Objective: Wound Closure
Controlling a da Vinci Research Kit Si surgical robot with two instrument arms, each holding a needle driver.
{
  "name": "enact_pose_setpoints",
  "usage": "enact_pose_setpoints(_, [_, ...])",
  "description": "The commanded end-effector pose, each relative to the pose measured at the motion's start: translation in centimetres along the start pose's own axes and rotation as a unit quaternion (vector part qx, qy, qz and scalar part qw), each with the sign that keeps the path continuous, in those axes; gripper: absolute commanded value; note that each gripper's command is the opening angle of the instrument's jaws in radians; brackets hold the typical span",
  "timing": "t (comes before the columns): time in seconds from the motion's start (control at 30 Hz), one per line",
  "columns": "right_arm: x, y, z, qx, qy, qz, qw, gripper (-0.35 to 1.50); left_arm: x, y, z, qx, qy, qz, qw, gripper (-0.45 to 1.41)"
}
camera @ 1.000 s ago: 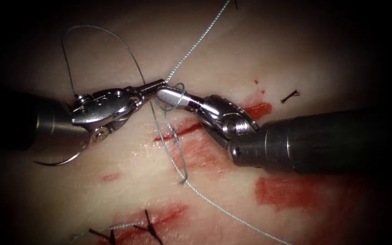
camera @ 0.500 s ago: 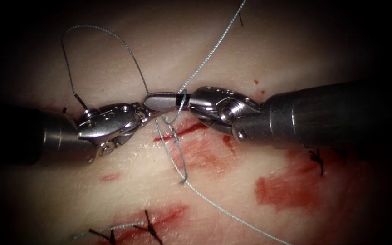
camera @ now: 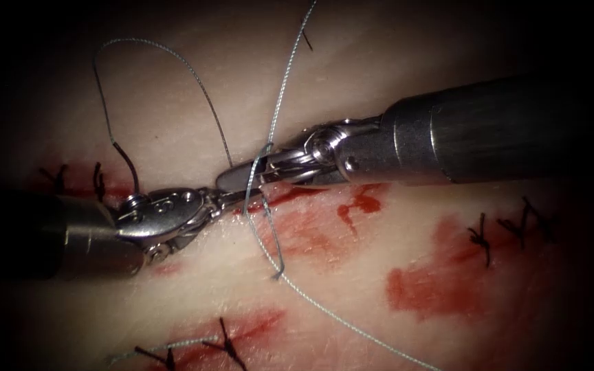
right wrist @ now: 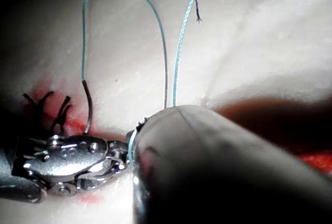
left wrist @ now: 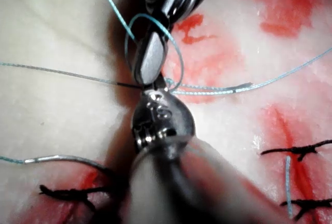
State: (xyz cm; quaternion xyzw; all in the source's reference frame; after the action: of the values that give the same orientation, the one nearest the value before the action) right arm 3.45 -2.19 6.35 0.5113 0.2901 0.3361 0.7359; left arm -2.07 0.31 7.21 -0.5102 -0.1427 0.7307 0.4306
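On the tissue (camera: 194, 96), my left tool (camera: 232, 194) comes in low from the left, its jaws shut on the pale blue thread (camera: 197, 82) just left of the cut (camera: 287, 196). From there the thread arches up and left, and ends at the needle, whose dark rear part shows above the left tool's wrist, which hides the rest. My right tool (camera: 227, 180) reaches in from the upper right, jaws shut and holding nothing, tip touching the left jaws. A thread loop (left wrist: 176, 63) is wound around the right jaws. A short free tail (camera: 278, 264) lies below.
One long strand (camera: 290, 69) runs up out of view and another (camera: 352, 326) runs down to the right. Black finished stitches sit at the bottom (camera: 223, 340), at the right (camera: 482, 237) and at the left (camera: 77, 177). Red fluid (camera: 441, 288) stains the tissue.
The right tool's shaft swung upward and its tip slid left and down, keeping the loop on its jaws. The left tool moved down, covering the part of the needle that showed beneath it.
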Motion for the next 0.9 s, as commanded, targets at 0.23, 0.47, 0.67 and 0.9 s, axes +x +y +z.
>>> enact_pose_setpoints(0.23, [0.11,0.01,0.11,0.026,0.191,-0.044,0.980,-0.35,-0.04,-0.03,0.07,-0.006,-0.004,0.009,1.000,-0.45])
enact_pose_setpoints(0.47, [0.12,0.06,0.15,-0.067,0.337,-0.013,0.939,-0.35,-0.01,-0.02,0.05,-0.003,0.001,0.008,1.000,-0.45])
enact_pose_setpoints(0.67, [0.28,0.10,0.11,-0.034,0.469,0.002,0.883,-0.35,-0.03,-0.12,0.00,0.012,0.006,0.010,1.000,-0.45])
enact_pose_setpoints(0.9, [0.60,0.05,-0.01,0.069,0.543,0.060,0.835,-0.35,-0.10,-0.24,0.01,0.024,-0.003,0.014,1.000,-0.45])
